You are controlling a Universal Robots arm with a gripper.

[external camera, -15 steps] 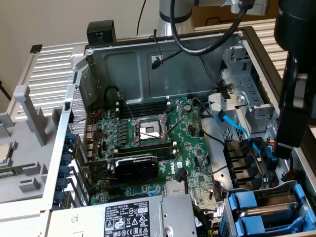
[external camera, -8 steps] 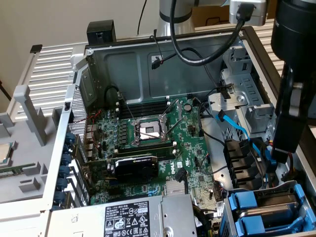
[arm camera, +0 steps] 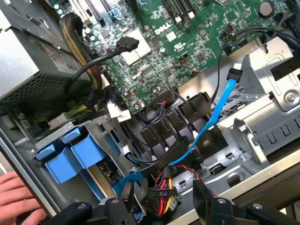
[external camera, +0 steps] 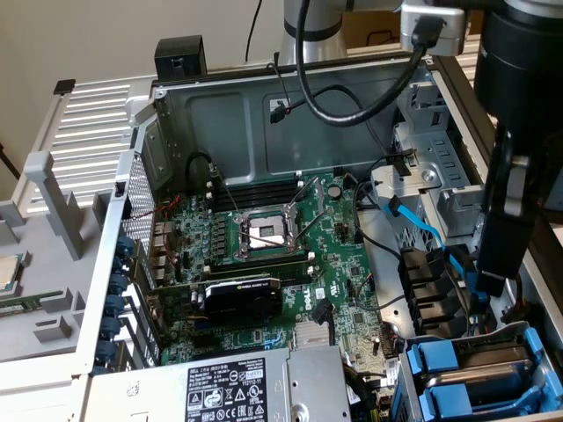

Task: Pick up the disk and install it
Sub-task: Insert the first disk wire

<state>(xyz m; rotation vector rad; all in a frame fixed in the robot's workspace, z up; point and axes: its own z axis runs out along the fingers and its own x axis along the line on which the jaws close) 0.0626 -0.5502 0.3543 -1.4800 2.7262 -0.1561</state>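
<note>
One Universal Robots arm extends into the open computer case (external camera: pixel 264 114) along its drive-bay side, at the exterior view's right. The gripper (arm camera: pixel 161 201) hangs low over the case floor, between the drive cage (arm camera: pixel 101 126) and the bare metal bay frame (arm camera: pixel 272 93). Its fingers (arm camera: pixel 206 199) stand well apart and clamp nothing. A bundle of red, yellow and black wires (arm camera: pixel 164 185) with a black connector lies in the gap between them; contact with either finger cannot be confirmed. A blue data cable (arm camera: pixel 213 117) runs past the same spot toward the motherboard (external camera: pixel 290 237).

The disk (external camera: pixel 435 362) sits in the drive cage at the case corner next to the power supply (external camera: pixel 237 387), with its bright blue rails showing at the cage opening. The gripper is near the disk and apart from it.

A person's hand (arm camera: pixel 16 204) rests at the outer edge of the case, just beside the blue rails. A processor chip (external camera: pixel 9 272) lies outside the case, on the grey panel at the exterior view's left.
</note>
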